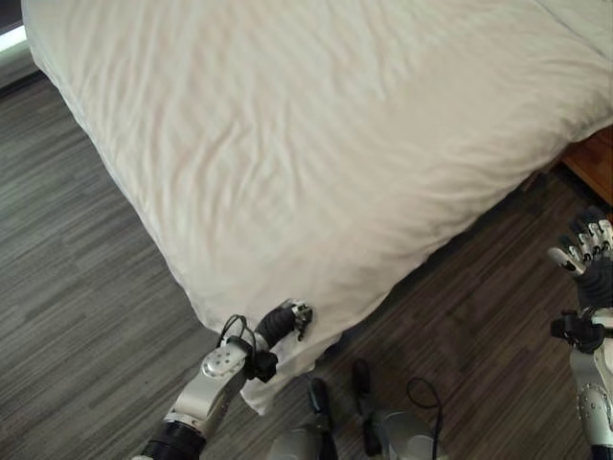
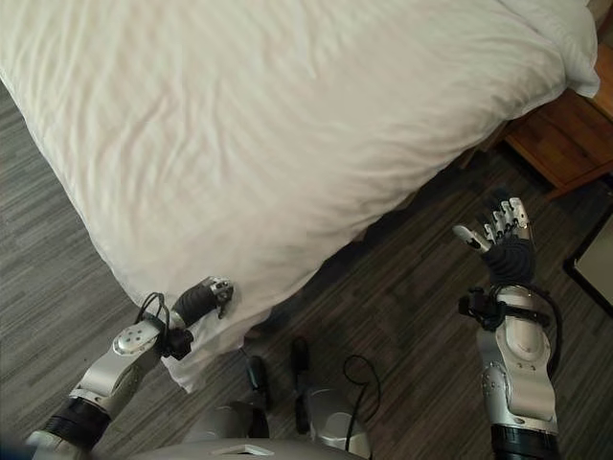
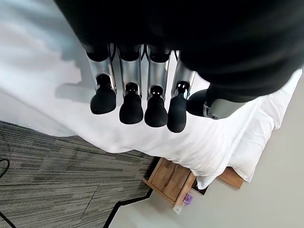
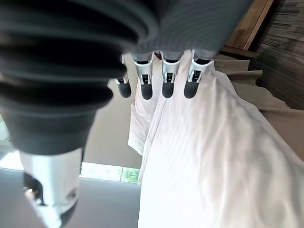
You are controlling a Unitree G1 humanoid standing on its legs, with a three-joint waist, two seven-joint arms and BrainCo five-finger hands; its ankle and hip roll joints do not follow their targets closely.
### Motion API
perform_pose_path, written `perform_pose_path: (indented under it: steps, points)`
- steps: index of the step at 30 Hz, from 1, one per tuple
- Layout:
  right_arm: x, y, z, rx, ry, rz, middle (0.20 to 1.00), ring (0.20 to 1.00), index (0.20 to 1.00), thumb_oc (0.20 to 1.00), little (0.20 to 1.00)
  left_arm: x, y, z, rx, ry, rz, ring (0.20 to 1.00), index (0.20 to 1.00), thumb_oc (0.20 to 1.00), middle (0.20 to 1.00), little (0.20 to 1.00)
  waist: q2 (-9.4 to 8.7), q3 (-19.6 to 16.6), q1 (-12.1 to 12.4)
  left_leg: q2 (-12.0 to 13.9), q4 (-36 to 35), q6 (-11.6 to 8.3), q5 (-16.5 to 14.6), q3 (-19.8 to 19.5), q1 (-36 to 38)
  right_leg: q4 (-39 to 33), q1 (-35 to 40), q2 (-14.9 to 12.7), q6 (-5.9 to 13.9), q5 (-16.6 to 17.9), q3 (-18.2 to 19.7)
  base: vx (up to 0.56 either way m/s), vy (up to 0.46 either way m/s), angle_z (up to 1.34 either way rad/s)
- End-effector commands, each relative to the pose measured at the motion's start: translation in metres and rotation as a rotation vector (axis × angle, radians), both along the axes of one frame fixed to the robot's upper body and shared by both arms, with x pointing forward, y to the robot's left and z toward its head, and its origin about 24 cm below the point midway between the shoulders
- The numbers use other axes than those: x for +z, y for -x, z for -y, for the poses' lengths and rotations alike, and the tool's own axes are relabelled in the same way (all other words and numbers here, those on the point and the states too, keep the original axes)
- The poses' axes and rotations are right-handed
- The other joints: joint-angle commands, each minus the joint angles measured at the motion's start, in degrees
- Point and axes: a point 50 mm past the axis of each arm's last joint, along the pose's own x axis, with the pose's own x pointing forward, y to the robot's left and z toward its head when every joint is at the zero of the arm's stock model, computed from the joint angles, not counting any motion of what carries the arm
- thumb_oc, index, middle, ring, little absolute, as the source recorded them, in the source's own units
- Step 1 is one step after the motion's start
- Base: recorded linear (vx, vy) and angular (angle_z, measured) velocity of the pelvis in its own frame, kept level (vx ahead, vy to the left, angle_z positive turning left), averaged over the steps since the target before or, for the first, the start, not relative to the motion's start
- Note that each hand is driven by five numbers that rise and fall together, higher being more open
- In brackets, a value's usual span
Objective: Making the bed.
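White duvet (image 1: 316, 144) spread over bed, near corner hanging toward floor (image 1: 86, 316). Left hand (image 1: 287, 321) at that corner, fingers closed, holding the duvet. Right hand (image 2: 498, 235) raised over floor beside bed, fingers relaxed, empty

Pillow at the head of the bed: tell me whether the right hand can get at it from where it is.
Probably not. The right robot hand hangs open over the floor beside the bed, and the pillow lies well beyond it, past the wooden nightstand. Nothing blocks the way.
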Motion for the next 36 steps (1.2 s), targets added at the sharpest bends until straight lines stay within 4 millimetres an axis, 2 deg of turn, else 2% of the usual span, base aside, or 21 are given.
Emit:
perform_pose_path:
  steps: [1, 6, 8, 9, 12, 16, 21, 22, 27, 29, 30, 31, 33, 34, 36]
  points:
    - [0.02, 0.002, 0.006, -0.034, 0.008, 0.116, 1.0, 1.0, 1.0, 1.0, 1.0, 0.018, -0.02, -0.006, -0.001, -0.106, 0.134, 0.2, 0.2, 0.2, 0.2, 0.2, 0.28, -0.6, -0.7, 0.4, 0.4, -1.45, -1.0, -1.8, 0.4, 1.0, 2.0, -0.5, 4.06, -2.8, -1.3, 0.04, -0.007, -0.01]
    - [0.025, -0.004, 0.001, -0.015, 0.027, 0.131, 1.0, 1.0, 1.0, 1.0, 1.0, 0.009, -0.031, -0.007, 0.088, -0.068, 0.089, 0.2, 0.2, 0.2, 0.2, 0.2, 0.09, 1.5, -1.2, 0.5, 0.4, -1.41, -0.4, -1.5, -2.4, 1.0, -0.8, -0.3, 4.1, -1.9, -0.9, 0.0, 0.0, 0.0]
    - [0.024, -0.006, -0.001, -0.015, 0.023, 0.124, 1.0, 1.0, 1.0, 1.0, 1.0, -0.007, -0.035, -0.01, 0.109, -0.165, 0.036, 0.2, 0.2, 0.2, 0.2, 0.2, -0.37, 2.7, -1.7, 0.7, 0.4, -1.46, -0.1, -0.7, -3.8, 1.0, -2.4, -0.1, 4.21, -1.3, -0.4, 0.03, -0.009, -0.05]
    - [0.024, -0.006, -0.001, -0.016, 0.023, 0.125, 1.0, 1.0, 1.0, 1.0, 1.0, -0.007, -0.036, -0.009, 0.109, -0.166, 0.037, 0.2, 0.2, 0.2, 0.2, 0.2, -0.35, 2.7, -1.6, 0.7, 0.4, -1.46, -0.1, -0.7, -3.9, 1.0, -2.5, -0.1, 4.21, -1.3, -0.4, 0.04, -0.006, -0.07]
    - [0.026, -0.007, 0.0, -0.033, 0.036, 0.13, 1.0, 1.0, 1.0, 1.0, 1.0, -0.033, -0.035, -0.02, 0.163, -0.309, -0.055, 0.2, 0.2, 0.2, 0.2, 0.2, -0.97, 4.0, -2.1, 1.0, 0.4, -1.57, 0.2, 0.0, -5.6, 1.0, -4.4, 0.1, 4.29, -0.9, 0.1, 0.04, 0.003, -0.14]
    - [0.029, -0.007, 0.0, -0.042, 0.03, 0.153, 1.0, 1.0, 1.0, 1.0, 1.0, -0.043, -0.038, -0.031, 0.265, -0.306, -0.121, 0.2, 0.2, 0.2, 0.2, 0.2, -1.66, 4.7, -2.6, 1.2, 0.4, -1.69, 0.3, 0.5, -7.0, 1.0, -5.9, 0.2, 4.31, -0.5, 0.5, 0.03, 0.009, -0.14]
    - [0.025, -0.006, -0.001, -0.054, 0.01, 0.151, 1.0, 1.0, 1.0, 1.0, 1.0, -0.061, -0.028, -0.062, 0.375, -0.455, -0.234, 0.2, 0.2, 0.2, 0.2, 0.2, -2.69, 5.3, -3.0, 1.5, 0.4, -1.91, 0.4, 0.8, -8.4, 1.0, -7.5, 0.5, 4.38, -0.3, 0.5, 0.05, 0.002, -0.06]
    - [0.024, -0.005, -0.001, -0.055, 0.007, 0.152, 1.0, 1.0, 1.0, 1.0, 1.0, -0.067, -0.018, -0.076, 0.443, -0.465, -0.282, 0.2, 0.2, 0.2, 0.2, 0.2, -2.71, 5.3, -2.9, 1.5, 0.4, -1.95, 0.4, 0.8, -8.5, 1.0, -7.7, 0.4, 4.37, -0.2, 0.4, 0.06, 0.014, -0.01]
    - [0.024, -0.007, -0.002, -0.051, 0.005, 0.157, 1.0, 1.0, 1.0, 1.0, 1.0, -0.074, -0.003, -0.091, 0.461, -0.518, -0.32, 0.2, 0.2, 0.2, 0.2, 0.2, -2.48, 5.1, -2.3, 1.4, 0.4, -2.06, 0.1, 0.6, -8.6, 1.0, -7.8, 0.3, 4.4, -0.4, 0.2, 0.05, 0.019, 0.0]
    - [0.024, -0.008, -0.003, -0.043, 0.015, 0.149, 1.0, 1.0, 1.0, 1.0, 1.0, -0.074, -0.002, -0.085, 0.413, -0.522, -0.297, 0.2, 0.2, 0.2, 0.2, 0.2, -2.24, 5.0, -1.9, 1.4, 0.4, -2.01, -0.1, 0.4, -8.4, 1.0, -7.5, 0.2, 4.33, -0.7, 0.1, 0.04, 0.025, 0.01]
    - [0.023, -0.008, -0.003, -0.038, 0.026, 0.138, 1.0, 1.0, 1.0, 1.0, 1.0, -0.068, -0.009, -0.068, 0.333, -0.479, -0.235, 0.2, 0.2, 0.2, 0.2, 0.2, -1.77, 4.8, -1.5, 1.2, 0.4, -1.99, -0.2, 0.1, -8.0, 1.0, -7.0, 0.1, 4.26, -0.9, -0.1, 0.0, 0.0, 0.0]
    - [0.023, -0.008, -0.003, -0.038, 0.026, 0.137, 1.0, 1.0, 1.0, 1.0, 1.0, -0.068, -0.008, -0.068, 0.332, -0.479, -0.236, 0.2, 0.2, 0.2, 0.2, 0.2, -1.75, 4.8, -1.5, 1.2, 0.4, -1.99, -0.2, 0.1, -8.0, 1.0, -6.9, 0.1, 4.26, -0.9, -0.1, 0.02, 0.036, 0.04]
    - [0.023, -0.01, -0.005, -0.026, 0.032, 0.131, 1.0, 1.0, 1.0, 1.0, 1.0, -0.061, -0.016, -0.048, 0.251, -0.431, -0.186, 0.2, 0.2, 0.2, 0.2, 0.2, -1.36, 4.7, -1.4, 1.0, 0.4, -1.98, -0.4, -0.1, -7.3, 1.0, -6.3, 0.1, 4.2, -1.1, -0.2, 0.01, 0.034, 0.05]
    - [0.022, -0.011, -0.009, -0.011, 0.036, 0.127, 1.0, 1.0, 1.0, 1.0, 1.0, -0.049, -0.027, -0.024, 0.162, -0.378, -0.115, 0.2, 0.2, 0.2, 0.2, 0.2, -1.07, 4.6, -1.4, 0.9, 0.4, -1.96, -0.5, -0.4, -6.7, 1.0, -5.6, 0.0, 4.16, -1.4, -0.3, 0.0, 0.036, 0.09]
    - [0.02, -0.012, -0.011, -0.001, 0.033, 0.12, 1.0, 1.0, 1.0, 1.0, 1.0, -0.039, -0.035, -0.001, 0.094, -0.329, -0.059, 0.2, 0.2, 0.2, 0.2, 0.2, -0.95, 4.4, -1.5, 0.8, 0.4, -1.93, -0.6, -0.6, -6.1, 1.0, -5.0, -0.2, 4.13, -1.5, -0.4, -0.01, 0.022, 0.14]
